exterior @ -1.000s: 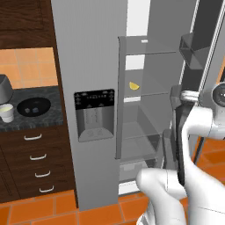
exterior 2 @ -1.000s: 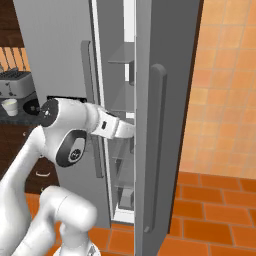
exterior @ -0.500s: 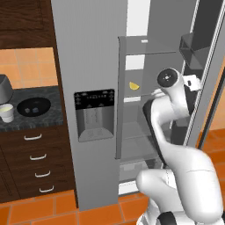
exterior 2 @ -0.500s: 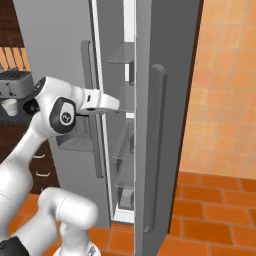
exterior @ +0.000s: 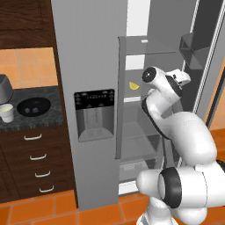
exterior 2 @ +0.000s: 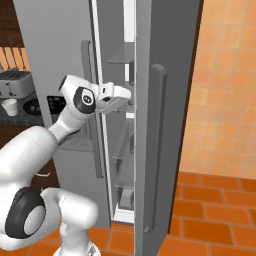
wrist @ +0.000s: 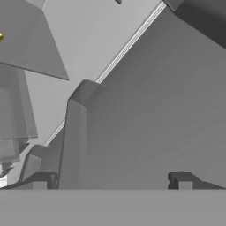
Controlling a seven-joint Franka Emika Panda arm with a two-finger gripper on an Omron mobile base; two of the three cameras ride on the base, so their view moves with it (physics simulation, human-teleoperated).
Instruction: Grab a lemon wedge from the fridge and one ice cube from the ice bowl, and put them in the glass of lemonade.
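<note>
Claw (wrist: 110, 183) found with jaws spread wide and empty, both dark tips standing far apart at the bottom of the hand view, nothing between them. Judged held open so as to be ready for a small slice, not yet for a grip. Raised to shelf height inside the open fridge (exterior: 88, 66), in the right base view just past the edge of the swung-out door (exterior 2: 165, 125), and pointed toward the door's inner side and its bins rather than at the fruit. Judged moving to the door's inner side, to push it wider open.

Lemon wedge (exterior: 134, 86) lying flat on an upper fridge shelf, to the left of the claw, apart from it and untouched; seen as a yellow sliver at the left edge of the hand view. Turn of the wrist toward it judged necessary before any reach.

Left of the fridge, on the dark counter (exterior: 48, 118): ice bowl (exterior: 33, 106) with pale cubes inside, glass of lemonade (exterior: 6, 112) just beside it on the far side. Both well apart from the fridge shelf, awaiting later steps.
</note>
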